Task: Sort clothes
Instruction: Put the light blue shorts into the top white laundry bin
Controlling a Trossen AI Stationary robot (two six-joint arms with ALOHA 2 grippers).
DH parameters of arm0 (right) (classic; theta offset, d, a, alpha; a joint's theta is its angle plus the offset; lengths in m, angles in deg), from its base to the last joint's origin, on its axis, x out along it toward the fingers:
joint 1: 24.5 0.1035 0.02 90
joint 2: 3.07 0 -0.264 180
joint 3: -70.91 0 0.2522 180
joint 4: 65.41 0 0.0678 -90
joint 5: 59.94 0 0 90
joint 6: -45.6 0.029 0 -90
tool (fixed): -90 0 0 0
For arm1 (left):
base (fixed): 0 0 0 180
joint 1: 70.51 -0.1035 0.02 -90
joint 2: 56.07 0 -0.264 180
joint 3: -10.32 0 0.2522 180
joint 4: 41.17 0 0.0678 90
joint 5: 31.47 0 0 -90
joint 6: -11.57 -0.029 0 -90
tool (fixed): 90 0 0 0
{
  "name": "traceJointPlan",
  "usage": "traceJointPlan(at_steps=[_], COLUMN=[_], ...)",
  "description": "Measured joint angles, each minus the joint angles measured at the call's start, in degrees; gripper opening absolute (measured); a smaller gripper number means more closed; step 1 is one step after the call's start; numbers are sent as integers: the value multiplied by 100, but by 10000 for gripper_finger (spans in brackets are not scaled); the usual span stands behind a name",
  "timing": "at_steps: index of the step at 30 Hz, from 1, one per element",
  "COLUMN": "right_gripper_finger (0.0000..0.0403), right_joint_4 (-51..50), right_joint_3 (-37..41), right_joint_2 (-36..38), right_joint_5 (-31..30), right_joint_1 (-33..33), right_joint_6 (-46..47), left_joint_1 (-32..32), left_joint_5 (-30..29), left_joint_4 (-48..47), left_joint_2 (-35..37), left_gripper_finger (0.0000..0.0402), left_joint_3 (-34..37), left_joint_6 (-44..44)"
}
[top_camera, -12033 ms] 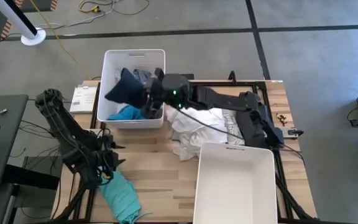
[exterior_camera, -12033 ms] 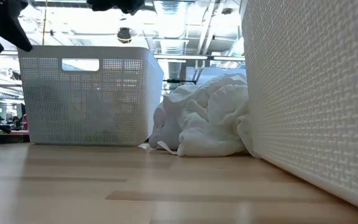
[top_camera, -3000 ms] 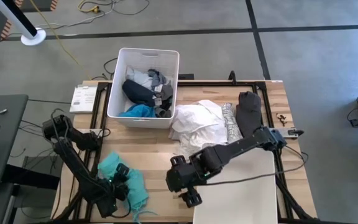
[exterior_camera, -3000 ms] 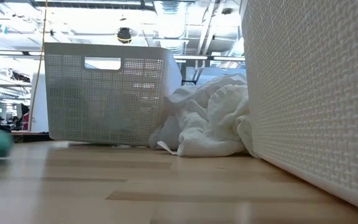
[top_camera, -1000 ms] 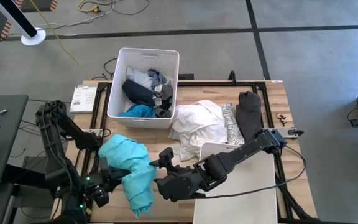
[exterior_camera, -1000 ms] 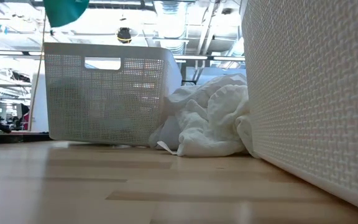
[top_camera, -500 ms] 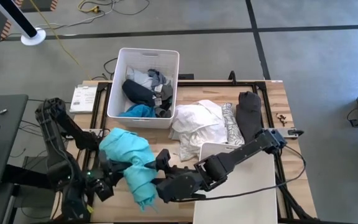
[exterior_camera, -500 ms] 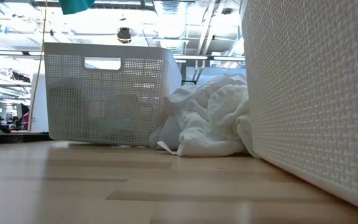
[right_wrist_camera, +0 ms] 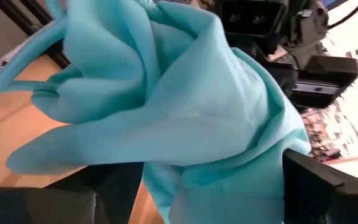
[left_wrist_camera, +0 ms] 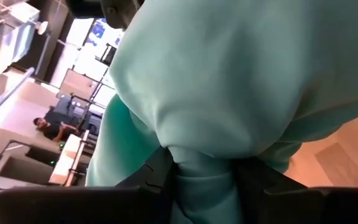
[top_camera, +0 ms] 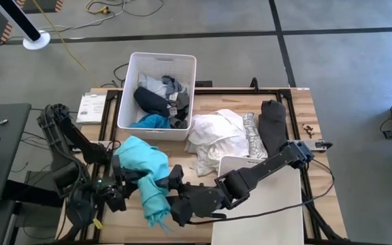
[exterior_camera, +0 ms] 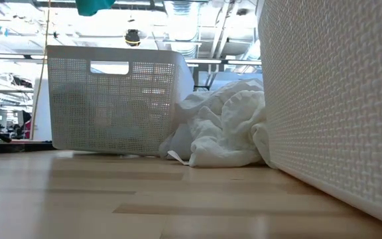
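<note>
L gripper [top_camera: 122, 182] clamped on teal cloth [top_camera: 145, 170], R gripper [top_camera: 171, 187] jaws wide

You have one white bin [top_camera: 129, 88] standing at the far left of the wooden table [top_camera: 182, 163], a second white bin [top_camera: 288, 204] at the near right edge, and a white leaflet [top_camera: 90, 107] beside the far bin.
</note>
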Motion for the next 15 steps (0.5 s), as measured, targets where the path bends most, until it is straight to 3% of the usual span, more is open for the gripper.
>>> traceJointPlan(at_steps=[15], right_gripper_finger=[328], right_joint_4=[257], right_joint_3=[-9], right_joint_2=[13], right_joint_5=[556], right_joint_1=[-119], right_joint_6=[-384], left_joint_1=[-273], left_joint_5=[766], left_joint_4=[1100], left_joint_2=[-2], left_gripper_finger=[88], left_joint_3=[3], left_joint_6=[-947])
